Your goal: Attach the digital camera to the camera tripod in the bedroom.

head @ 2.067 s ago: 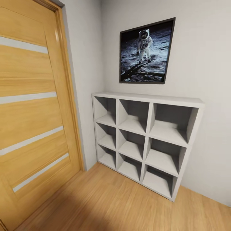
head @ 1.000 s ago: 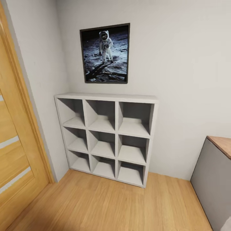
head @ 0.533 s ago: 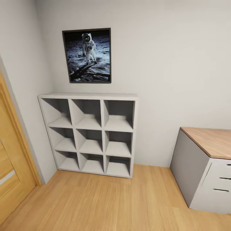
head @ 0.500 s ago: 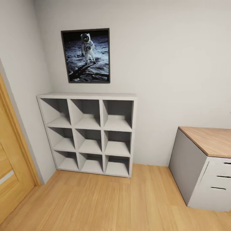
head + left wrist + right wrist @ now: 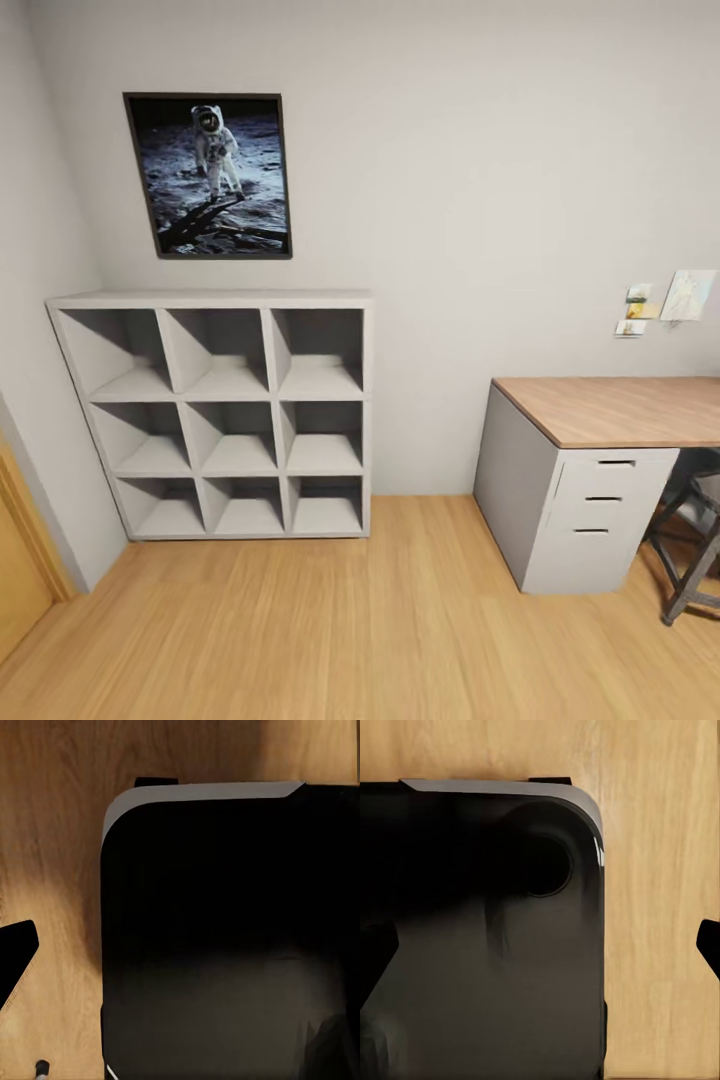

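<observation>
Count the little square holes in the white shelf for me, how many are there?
9. The white shelf below the astronaut picture has three rows of three open cubbies: top, middle and bottom. All look empty, though their deep corners are shadowed.

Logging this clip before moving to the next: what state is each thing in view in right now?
Shelf unit: upright against the wall, all nine cubbies empty.
Astronaut picture: hanging on the wall above the shelf.
Desk: top bare, all three drawers shut.
Stool: standing beside the desk, partly cut off.
Paper notes: stuck to the wall above the desk.
</observation>
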{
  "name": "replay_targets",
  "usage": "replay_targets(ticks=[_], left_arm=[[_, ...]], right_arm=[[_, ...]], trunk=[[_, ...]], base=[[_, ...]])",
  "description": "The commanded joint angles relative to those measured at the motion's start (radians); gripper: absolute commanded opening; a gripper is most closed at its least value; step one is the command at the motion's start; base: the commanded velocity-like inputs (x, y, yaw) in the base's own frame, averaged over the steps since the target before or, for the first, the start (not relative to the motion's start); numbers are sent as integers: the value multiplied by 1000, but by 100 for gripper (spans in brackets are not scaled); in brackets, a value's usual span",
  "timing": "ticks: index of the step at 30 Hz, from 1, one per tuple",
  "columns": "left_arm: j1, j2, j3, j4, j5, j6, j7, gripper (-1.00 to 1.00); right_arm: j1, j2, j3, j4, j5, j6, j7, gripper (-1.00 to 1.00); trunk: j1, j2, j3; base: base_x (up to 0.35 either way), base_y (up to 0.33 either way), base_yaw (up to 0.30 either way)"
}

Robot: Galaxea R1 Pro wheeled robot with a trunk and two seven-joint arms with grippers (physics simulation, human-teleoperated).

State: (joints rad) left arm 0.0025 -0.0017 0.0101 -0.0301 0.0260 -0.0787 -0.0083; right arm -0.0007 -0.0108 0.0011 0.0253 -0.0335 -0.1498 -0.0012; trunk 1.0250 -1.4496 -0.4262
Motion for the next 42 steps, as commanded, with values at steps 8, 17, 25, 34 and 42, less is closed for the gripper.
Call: replay_targets(ticks=[8, 17, 25, 34, 42], left_arm=[[0, 0, 1, -1, 3, -1, -1, 100], [0, 0, 0, -1, 3, -1, -2, 100], [0, 0, 1, -1, 3, 0, -1, 100], [0, 0, 2, -1, 25, 0, 0, 100], [0, 0, 1, -1, 29, 0, -1, 100]], right_arm=[[-1, 0, 0, 2, -3, -6, 0, 100], [-1, 0, 0, 2, -3, -5, 2, 100], [-1, 0, 0, 2, -3, -5, 2, 100], [-1, 0, 1, 2, -1, -5, 2, 100], [-1, 0, 2, 1, 1, -4, 3, 100]], trunk=[[0, 0, -1], [0, 0, -1], [0, 0, -1], [0, 0, -1], [0, 0, -1]], base=[[-12, 37, -293], [-1, 193, -293], [0, 32, -293], [-20, 20, -189], [-5, 5, -23]])
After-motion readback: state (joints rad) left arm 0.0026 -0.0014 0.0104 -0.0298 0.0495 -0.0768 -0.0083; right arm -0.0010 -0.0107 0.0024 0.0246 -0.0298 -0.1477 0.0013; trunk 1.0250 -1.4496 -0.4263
